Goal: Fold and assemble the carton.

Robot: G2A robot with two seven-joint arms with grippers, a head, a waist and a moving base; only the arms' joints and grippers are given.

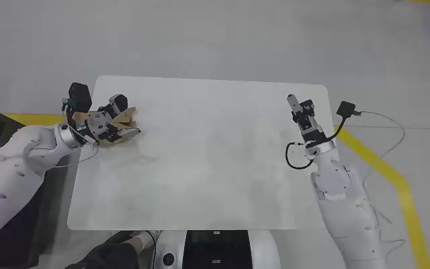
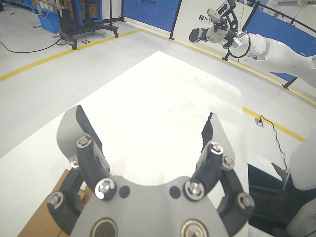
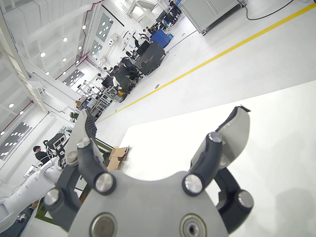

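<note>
At the table's ten o'clock edge the cardboard carton lies under the left gripper, its jaws wide and empty; the right gripper, equally wide, hovers near two o'clock.

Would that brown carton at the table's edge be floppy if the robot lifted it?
Probably light: the carton looks like thin cardboard. Its unfolded flaps would likely bend at the creases. On the smooth table it may slide when pushed.
</note>
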